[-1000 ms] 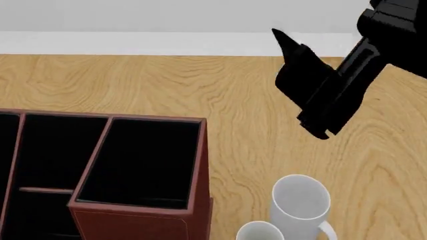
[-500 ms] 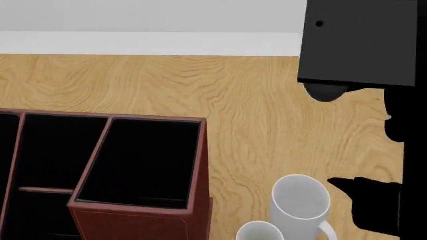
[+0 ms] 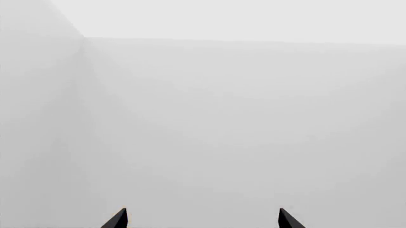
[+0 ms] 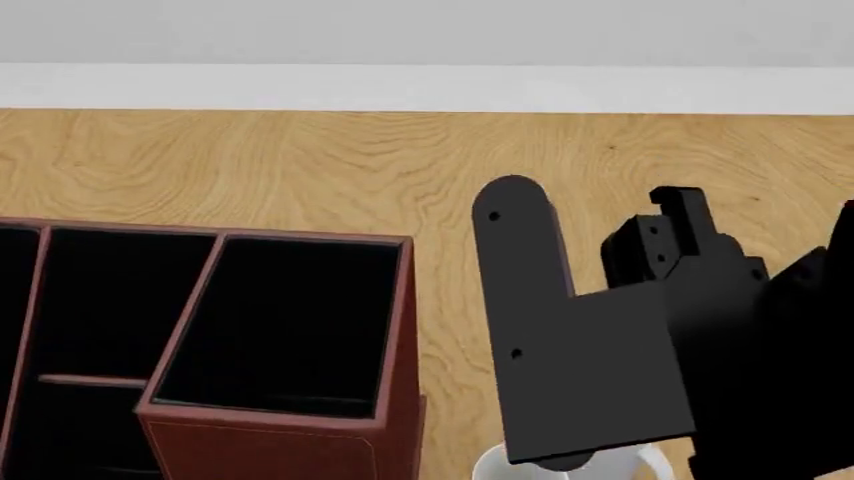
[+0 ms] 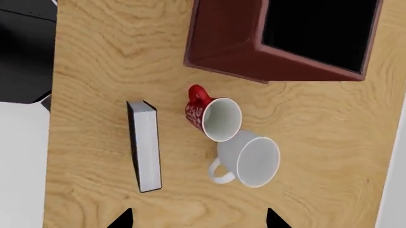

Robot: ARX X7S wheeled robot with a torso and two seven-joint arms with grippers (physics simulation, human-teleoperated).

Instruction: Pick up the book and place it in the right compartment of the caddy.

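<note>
From above, the right gripper [image 5: 198, 219] hangs spread wide and empty. Nearest lies the book [image 5: 144, 145] on its edge; at three o'clock stand the red mug [image 5: 214, 117] and white mug [image 5: 248, 161]. Beyond, the caddy [image 5: 254, 61]. Drop squarely over the spine, clear of the mugs. The left gripper [image 3: 201, 219] is likewise agape, holding nothing.

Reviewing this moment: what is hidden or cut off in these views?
- Head view: the right arm covers the mugs; the book is out of frame.
- Head view: the caddy is cut off by the left and bottom edges.
- Right wrist view: the right compartment is cropped at the top edge.
- Left wrist view: only blank wall and the left gripper tips.
</note>
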